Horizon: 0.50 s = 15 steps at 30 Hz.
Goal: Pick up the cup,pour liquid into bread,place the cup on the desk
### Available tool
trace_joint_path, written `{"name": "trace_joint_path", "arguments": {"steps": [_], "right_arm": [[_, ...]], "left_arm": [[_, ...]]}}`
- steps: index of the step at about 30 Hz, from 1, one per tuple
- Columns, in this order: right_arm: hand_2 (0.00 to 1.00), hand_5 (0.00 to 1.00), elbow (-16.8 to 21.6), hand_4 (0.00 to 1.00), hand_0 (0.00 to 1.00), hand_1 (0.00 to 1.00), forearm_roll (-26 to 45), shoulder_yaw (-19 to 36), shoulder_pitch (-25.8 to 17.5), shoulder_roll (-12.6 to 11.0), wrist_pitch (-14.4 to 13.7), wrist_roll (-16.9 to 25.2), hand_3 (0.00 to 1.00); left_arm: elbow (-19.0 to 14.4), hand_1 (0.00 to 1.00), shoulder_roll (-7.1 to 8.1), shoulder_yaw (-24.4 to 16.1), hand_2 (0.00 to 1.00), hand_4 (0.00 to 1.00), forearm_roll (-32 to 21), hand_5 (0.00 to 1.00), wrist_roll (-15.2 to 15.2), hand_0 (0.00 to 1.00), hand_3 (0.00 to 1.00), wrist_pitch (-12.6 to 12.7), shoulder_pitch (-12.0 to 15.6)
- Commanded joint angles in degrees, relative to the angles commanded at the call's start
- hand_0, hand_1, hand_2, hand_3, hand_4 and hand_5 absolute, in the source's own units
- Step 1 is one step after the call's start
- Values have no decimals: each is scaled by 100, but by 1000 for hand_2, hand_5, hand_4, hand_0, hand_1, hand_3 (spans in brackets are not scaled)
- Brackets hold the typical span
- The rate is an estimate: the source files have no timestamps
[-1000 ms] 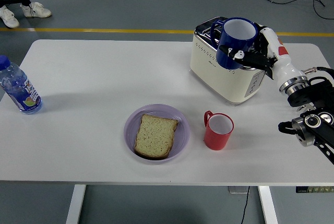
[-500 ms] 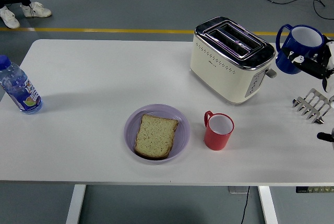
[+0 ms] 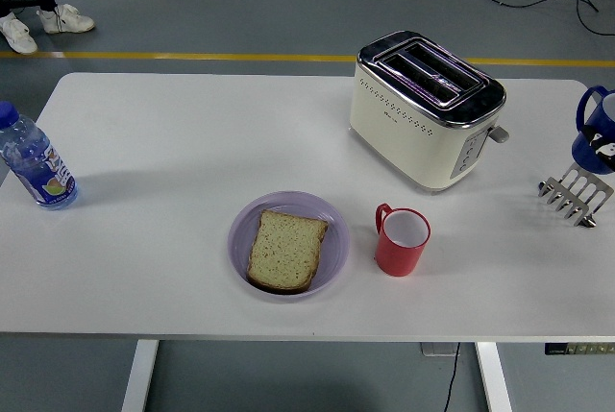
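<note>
Only a sliver of the right hand (image 3: 606, 150) is seen at the picture's right edge, a dark and white part pressed against the lower side of the blue cup (image 3: 594, 129). The cup is gripped and held in the air, though the rest of the hand is cut off. The cup is kept upright with its handle turned away from the hand, probably so that nothing is spilled.

A small metal rack (image 3: 574, 193) lies on the table (image 3: 192, 133) just below the hand, and the toaster (image 3: 428, 109) stands well to its left. The bread (image 3: 285, 250) is laid flat on a purple plate (image 3: 336, 239) far to the hand's lower left, beyond the red cup (image 3: 402, 241). The blue cup is judged too far from the bread for pouring here. The left hand is not seen.
</note>
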Motion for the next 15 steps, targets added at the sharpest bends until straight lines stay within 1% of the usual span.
{"name": "trace_joint_path", "arguments": {"steps": [3, 10, 13, 15], "right_arm": [[563, 2, -4, 617, 465, 444, -8, 37, -119, 76, -33, 164, 563], [562, 2, -3, 623, 470, 444, 8, 61, -413, 355, -24, 714, 563], [562, 2, -81, 624, 472, 444, -82, -75, -483, 508, -27, 972, 563], [562, 2, -132, 624, 472, 444, -96, -157, -501, 578, -20, 1068, 563]], "left_arm": [[0, 331, -1, -10, 411, 441, 6, 998, -2, 345, 701, 9, -14], [0, 331, -8, 3, 411, 438, -7, 998, -11, 345, 700, 40, -21], [0, 331, -7, 8, 411, 435, 16, 998, -12, 345, 697, 34, -24], [0, 331, -8, 1, 411, 435, 33, 998, -10, 345, 697, 32, -23]]}}
